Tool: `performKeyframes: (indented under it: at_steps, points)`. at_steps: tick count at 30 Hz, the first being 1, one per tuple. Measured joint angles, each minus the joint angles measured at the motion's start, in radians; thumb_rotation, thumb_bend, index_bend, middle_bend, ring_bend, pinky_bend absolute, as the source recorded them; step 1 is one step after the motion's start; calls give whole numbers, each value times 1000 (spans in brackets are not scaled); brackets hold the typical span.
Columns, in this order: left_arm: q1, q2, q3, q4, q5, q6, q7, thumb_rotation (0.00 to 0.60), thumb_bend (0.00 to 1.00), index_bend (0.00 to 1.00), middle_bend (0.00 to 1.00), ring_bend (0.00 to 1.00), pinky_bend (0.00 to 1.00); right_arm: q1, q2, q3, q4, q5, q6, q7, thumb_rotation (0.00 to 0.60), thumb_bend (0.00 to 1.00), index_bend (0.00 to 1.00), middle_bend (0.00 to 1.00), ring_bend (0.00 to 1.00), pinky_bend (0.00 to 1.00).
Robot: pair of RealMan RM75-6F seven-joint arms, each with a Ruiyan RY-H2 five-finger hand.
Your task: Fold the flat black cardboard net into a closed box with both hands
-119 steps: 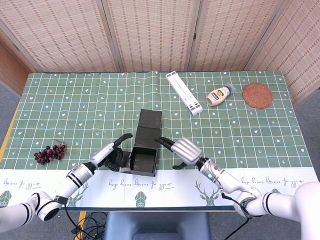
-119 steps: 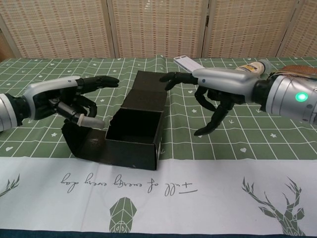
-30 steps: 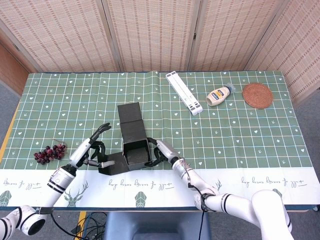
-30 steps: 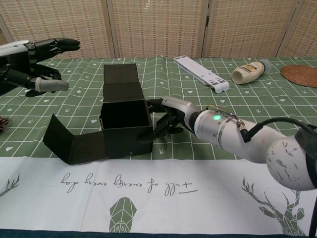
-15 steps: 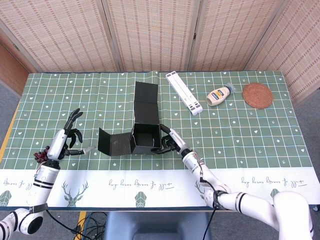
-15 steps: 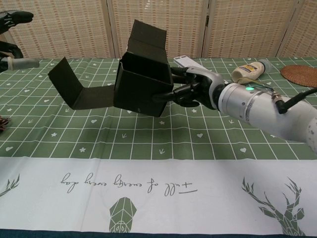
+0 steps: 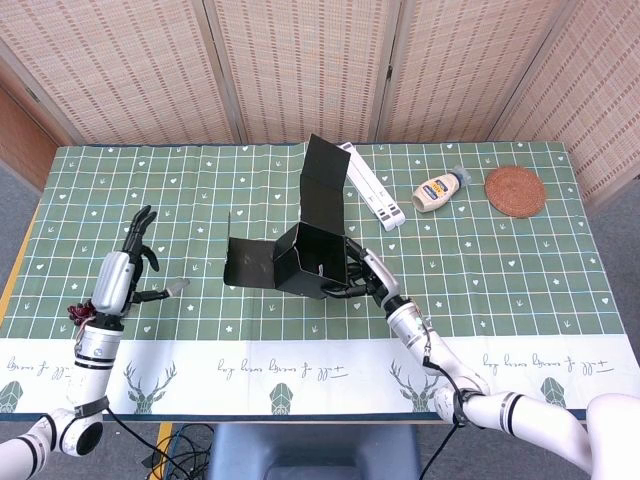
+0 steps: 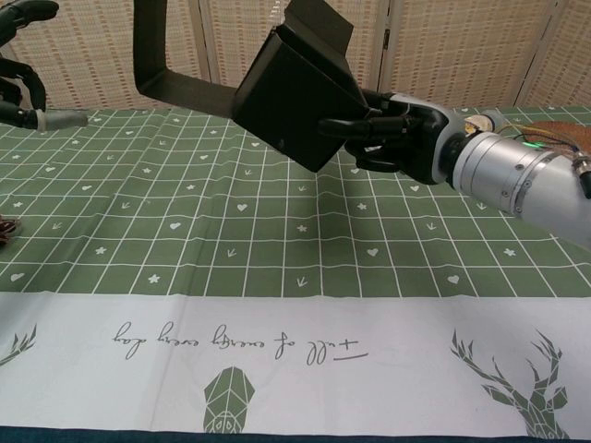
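Right hand (image 8: 397, 138) grasping half-folded black box (image 8: 295, 101) aloft above desk (image 8: 277, 240), flaps splayed; left hand (image 7: 122, 270) fingers released, apart.

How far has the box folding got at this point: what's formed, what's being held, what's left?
Done: the black cardboard box already has its walls up, forming an open-topped tub. In hand: the right hand grips it by one wall and holds it tilted, off the table in the chest view. The left hand is off to the side, fingers apart, holding nothing. Left: the side flap and the lid flap stand open, so closing remains.
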Motion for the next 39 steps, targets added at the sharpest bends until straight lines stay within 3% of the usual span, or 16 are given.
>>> performKeyframes:
  at_steps: [9, 16, 36, 39]
  points:
    - [-90, -108, 1, 117, 111, 30, 102, 600, 119, 0, 0, 595, 849, 10, -23, -28, 35, -18, 23, 52, 600, 73, 366, 459, 783, 1000]
    - [-131, -158, -7, 140, 143, 52, 107, 600, 119, 0, 0, 595, 849, 26, -39, -43, 53, -14, 21, 45, 600, 74, 366, 459, 783, 1000]
    - [-178, -127, 26, 97, 199, 33, 158, 600, 120, 2, 0, 596, 849, 59, -68, -80, 67, -4, 15, -87, 600, 75, 366, 458, 783, 1000]
    - [-189, -124, 33, 108, 214, 27, 181, 600, 120, 51, 0, 597, 849, 65, -77, -79, 72, 10, 14, -118, 600, 75, 366, 459, 783, 1000]
